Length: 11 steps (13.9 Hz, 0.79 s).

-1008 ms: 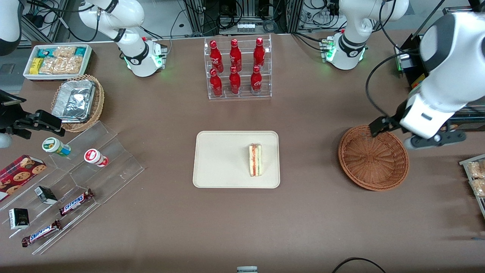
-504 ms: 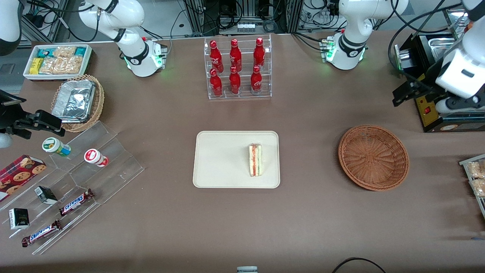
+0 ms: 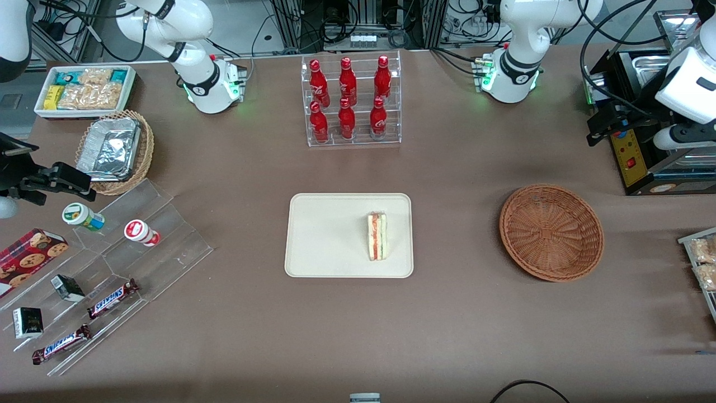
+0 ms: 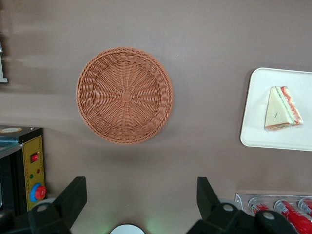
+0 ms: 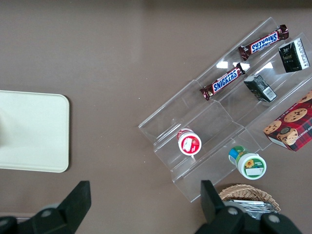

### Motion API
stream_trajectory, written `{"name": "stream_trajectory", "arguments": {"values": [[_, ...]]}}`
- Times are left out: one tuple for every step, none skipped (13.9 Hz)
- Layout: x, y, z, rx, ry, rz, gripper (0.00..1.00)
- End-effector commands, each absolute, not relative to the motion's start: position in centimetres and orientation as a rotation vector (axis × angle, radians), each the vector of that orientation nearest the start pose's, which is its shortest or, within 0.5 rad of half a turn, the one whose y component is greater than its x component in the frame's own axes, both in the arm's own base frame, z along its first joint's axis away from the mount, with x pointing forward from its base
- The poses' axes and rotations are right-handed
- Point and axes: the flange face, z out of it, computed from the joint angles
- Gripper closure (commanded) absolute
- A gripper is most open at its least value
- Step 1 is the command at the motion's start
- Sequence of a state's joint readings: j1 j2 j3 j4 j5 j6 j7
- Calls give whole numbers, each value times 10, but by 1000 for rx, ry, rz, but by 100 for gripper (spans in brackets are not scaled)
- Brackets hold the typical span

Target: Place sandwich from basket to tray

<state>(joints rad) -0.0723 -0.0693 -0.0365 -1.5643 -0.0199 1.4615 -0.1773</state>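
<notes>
The sandwich [image 3: 377, 235] lies on the cream tray [image 3: 324, 235], on the part of the tray toward the working arm's end. The round reddish-brown basket [image 3: 551, 232] is empty and stands beside the tray toward the working arm's end. My left gripper [image 3: 601, 126] hangs high, farther from the front camera than the basket, next to a black box. In the left wrist view the gripper [image 4: 140, 195] is open and empty, with the basket [image 4: 124, 95], the tray [image 4: 258, 122] and the sandwich [image 4: 282, 108] all in sight.
A black box with a yellow panel [image 3: 632, 157] stands beside the gripper. A clear rack of red bottles [image 3: 351, 101] stands farther from the camera than the tray. A clear stepped shelf of snacks [image 3: 112, 268], a foil-lined wicker basket [image 3: 114, 151] and a white snack bin [image 3: 84, 89] lie toward the parked arm's end.
My left gripper has moved up and away from the front camera to beside the black box. The sandwich, tray and basket have not moved.
</notes>
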Motion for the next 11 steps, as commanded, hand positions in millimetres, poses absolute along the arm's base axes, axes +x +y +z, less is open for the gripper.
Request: {"name": "stream_trajectory", "arguments": {"values": [[519, -65, 657, -3137, -76, 75, 0], [520, -62, 656, -3137, -83, 77, 0], [522, -60, 657, -3139, -91, 59, 0], [526, -56, 654, -3141, -103, 49, 0], [529, -57, 652, -3142, -101, 25, 0], [531, -53, 652, -3142, -110, 10, 0], [532, -51, 651, -3123, -112, 1, 0], [532, -51, 651, -3117, -108, 0, 0], [532, -51, 651, -3115, -110, 0, 0], [531, -50, 651, -3115, -112, 0, 0], [531, -48, 652, -3116, -117, -2, 0]]}}
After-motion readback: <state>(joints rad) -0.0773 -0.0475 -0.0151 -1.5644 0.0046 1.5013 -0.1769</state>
